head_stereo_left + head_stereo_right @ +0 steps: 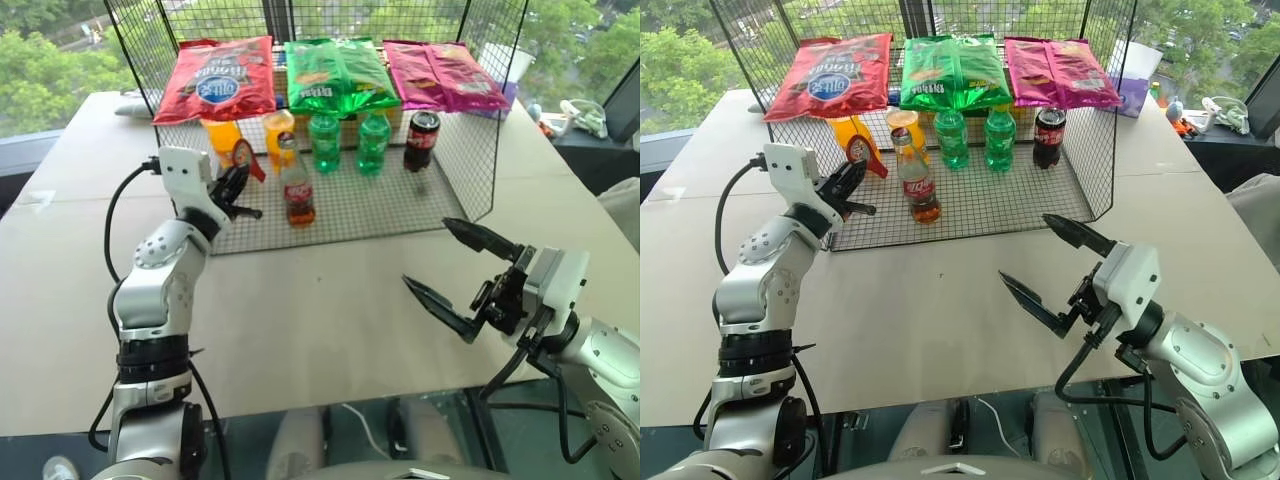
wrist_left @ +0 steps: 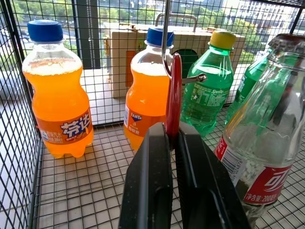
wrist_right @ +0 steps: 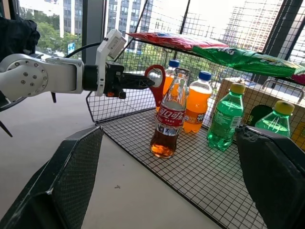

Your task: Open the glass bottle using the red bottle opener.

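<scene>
The glass bottle (image 1: 296,190), clear with a red label and brown cola in its lower part, stands on the wire shelf floor near its front edge. The red bottle opener (image 2: 174,95) hangs from a metal hook just left of the bottle, its ring head up. My left gripper (image 2: 174,136) is shut on the opener's ring head; the right wrist view shows its fingers (image 3: 136,82) pinching the opener (image 3: 155,83) beside the bottle (image 3: 167,124). My right gripper (image 1: 425,252) hovers open over the table, in front and to the right of the shelf, holding nothing.
A black wire rack (image 1: 350,215) stands on the white table (image 1: 320,310), with chip bags (image 1: 330,70) on top. Inside are orange soda bottles (image 2: 59,90), green bottles (image 1: 348,140) and a cola bottle (image 1: 422,140). The rack's side mesh (image 1: 475,150) is near my right gripper.
</scene>
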Robot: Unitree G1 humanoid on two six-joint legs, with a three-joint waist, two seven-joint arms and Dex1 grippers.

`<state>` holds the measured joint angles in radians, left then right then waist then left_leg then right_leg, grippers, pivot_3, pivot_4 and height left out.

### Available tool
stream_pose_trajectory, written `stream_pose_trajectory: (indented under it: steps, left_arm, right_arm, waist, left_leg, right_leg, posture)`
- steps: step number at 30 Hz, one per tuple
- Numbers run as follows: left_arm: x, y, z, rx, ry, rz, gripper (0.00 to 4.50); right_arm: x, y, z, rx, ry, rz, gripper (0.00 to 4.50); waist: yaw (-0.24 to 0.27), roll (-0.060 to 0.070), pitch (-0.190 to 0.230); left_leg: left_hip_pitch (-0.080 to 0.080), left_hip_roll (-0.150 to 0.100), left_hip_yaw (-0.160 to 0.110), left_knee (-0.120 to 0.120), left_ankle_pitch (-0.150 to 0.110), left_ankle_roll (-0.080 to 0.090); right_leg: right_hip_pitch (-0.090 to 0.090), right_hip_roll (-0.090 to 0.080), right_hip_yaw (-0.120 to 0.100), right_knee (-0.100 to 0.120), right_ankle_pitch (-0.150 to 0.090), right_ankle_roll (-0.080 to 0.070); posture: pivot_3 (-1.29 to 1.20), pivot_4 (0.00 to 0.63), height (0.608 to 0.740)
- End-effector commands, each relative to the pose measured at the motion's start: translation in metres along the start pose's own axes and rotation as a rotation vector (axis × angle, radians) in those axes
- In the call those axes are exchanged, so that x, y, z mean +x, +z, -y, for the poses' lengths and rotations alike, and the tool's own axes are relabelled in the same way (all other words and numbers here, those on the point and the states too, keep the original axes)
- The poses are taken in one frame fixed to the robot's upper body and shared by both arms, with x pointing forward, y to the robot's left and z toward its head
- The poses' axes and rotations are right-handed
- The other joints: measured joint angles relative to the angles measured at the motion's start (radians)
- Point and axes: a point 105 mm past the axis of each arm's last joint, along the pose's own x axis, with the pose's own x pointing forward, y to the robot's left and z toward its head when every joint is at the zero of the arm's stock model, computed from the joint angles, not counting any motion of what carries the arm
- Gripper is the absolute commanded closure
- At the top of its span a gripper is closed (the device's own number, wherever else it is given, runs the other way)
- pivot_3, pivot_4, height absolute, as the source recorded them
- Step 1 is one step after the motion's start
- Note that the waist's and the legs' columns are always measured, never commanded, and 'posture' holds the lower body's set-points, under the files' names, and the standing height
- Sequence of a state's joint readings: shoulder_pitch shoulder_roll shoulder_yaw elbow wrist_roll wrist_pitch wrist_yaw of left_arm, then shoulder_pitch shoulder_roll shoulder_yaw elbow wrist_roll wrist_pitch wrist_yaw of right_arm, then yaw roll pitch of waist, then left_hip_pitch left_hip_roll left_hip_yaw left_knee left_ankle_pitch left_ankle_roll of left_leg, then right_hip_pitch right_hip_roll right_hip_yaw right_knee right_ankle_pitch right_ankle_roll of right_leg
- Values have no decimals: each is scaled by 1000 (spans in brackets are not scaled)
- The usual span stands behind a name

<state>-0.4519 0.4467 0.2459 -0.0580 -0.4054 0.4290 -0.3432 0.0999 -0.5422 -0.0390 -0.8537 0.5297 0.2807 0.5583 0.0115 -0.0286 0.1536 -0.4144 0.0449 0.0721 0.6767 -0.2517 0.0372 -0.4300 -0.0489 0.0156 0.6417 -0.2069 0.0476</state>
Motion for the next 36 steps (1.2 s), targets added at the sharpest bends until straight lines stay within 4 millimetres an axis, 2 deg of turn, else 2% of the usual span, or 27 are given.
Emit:
stream_pose_trajectory:
  steps: [1,11,16,19,22,25,27,30,33,36]
  left_arm:
    - [-3,19,-4,11,-28,77,4468]
    - [-18,22,-4,-3,-186,61,4468]
    - [-25,16,-5,11,-248,15,4468]
    - [-35,13,-3,-63,-311,-4,4468]
    - [-53,16,2,-189,-425,-18,4468]
    - [-76,22,12,-317,-573,-52,4468]
    - [-93,29,24,-429,-702,-87,4468]
    - [-107,38,45,-575,-847,-129,4468]
    - [-105,40,78,-688,-965,-149,4468]
    - [-99,42,92,-717,-993,-152,4468]
  right_arm:
    - [0,11,-2,-37,0,28,0]
    - [-2,2,1,-13,-6,-9,0]
    - [-3,-6,5,17,-40,-44,0]
    - [-2,-11,6,68,-70,-77,0]
    - [3,-7,3,134,-56,-97,0]
    - [5,-8,10,156,-90,-165,0]
    - [11,0,2,275,27,-121,0]
    - [23,5,2,422,121,-83,0]
    - [48,3,-5,626,259,-69,0]
    - [60,3,-11,711,343,-83,0]
  waist:
    - [0,0,0]
    - [0,0,0]
    - [0,0,0]
    - [0,0,0]
    - [-6,0,0]
    - [-16,0,0]
    - [-21,-1,1]
    - [-20,-1,1]
    - [-19,-1,1]
    - [-25,-1,1]
  left_leg:
    - [0,0,0,0,0,0]
    - [0,0,0,0,0,0]
    - [0,0,0,0,0,0]
    - [0,0,0,0,0,0]
    - [0,2,0,0,0,0]
    - [0,3,-1,0,0,0]
    - [0,2,-2,0,0,0]
    - [1,5,-3,0,0,0]
    - [0,2,-4,0,0,0]
    - [1,2,-4,2,0,0]
  right_leg:
    - [0,0,0,0,0,0]
    - [0,0,0,0,-1,-1]
    - [0,0,0,0,-1,-2]
    - [0,0,0,0,-1,-2]
    - [-1,0,0,0,-1,-2]
    - [-1,0,1,1,-1,-2]
    - [-1,0,0,1,-1,-2]
    - [-1,0,0,1,-2,-2]
    - [-1,-1,0,1,-2,-2]
    - [0,0,1,1,-1,-2]
  posture:
    - [0,150,740]
    - [0,150,740]
    - [0,150,740]
    - [0,150,740]
    - [0,150,740]
    - [0,150,740]
    - [0,150,740]
    - [0,150,740]
    - [0,150,740]
    - [0,150,740]
